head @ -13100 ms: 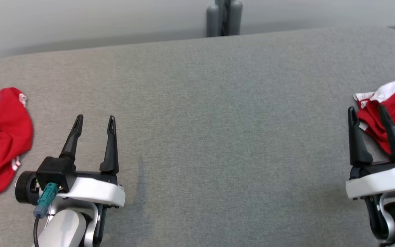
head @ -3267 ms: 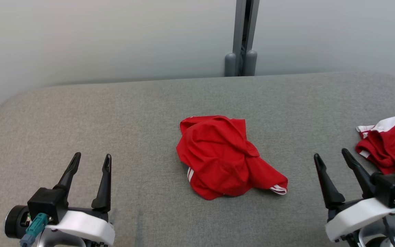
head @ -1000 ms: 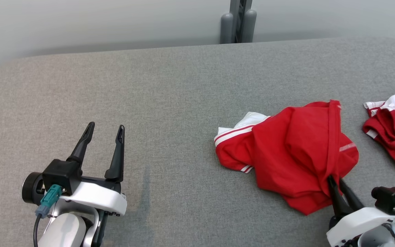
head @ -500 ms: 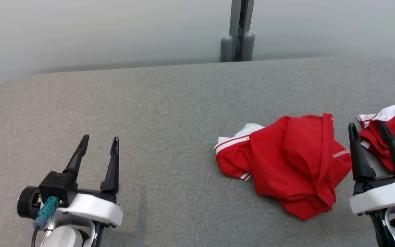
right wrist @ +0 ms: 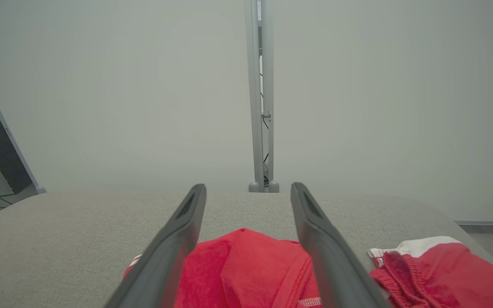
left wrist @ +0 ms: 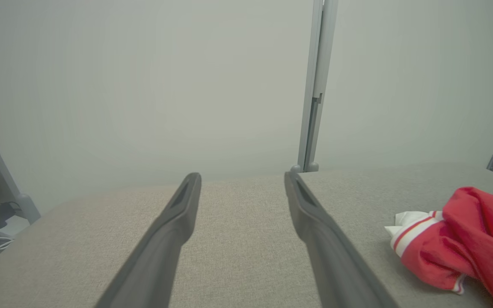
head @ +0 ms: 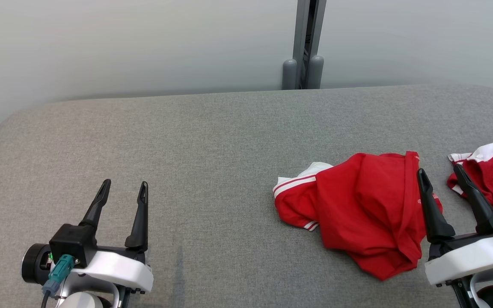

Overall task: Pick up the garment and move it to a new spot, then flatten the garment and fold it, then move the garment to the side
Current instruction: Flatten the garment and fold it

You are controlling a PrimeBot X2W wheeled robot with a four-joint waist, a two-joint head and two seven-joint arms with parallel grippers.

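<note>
A crumpled red garment (head: 362, 214) with white stripes lies on the grey table (head: 212, 141), right of centre; it also appears as a red garment (left wrist: 464, 244) at the right of the left wrist view and as a red garment (right wrist: 246, 273) under my right fingers. My right gripper (head: 439, 173) hovers open at its right edge, holding nothing. My left gripper (head: 124, 188) stands open at the lower left, far from the cloth, and shows as the left gripper (left wrist: 242, 177) over bare table.
A second red and white garment (head: 490, 171) lies at the table's right edge, also seen as the second garment (right wrist: 439, 273). A grey post (head: 304, 42) rises behind the table's far edge against a pale wall. Bare grey table spreads across the left and middle.
My right gripper let go of the red garment, opened, rose and drifted slightly left. The garment now lies right of centre. The camera has tilted, shifting the whole picture.
</note>
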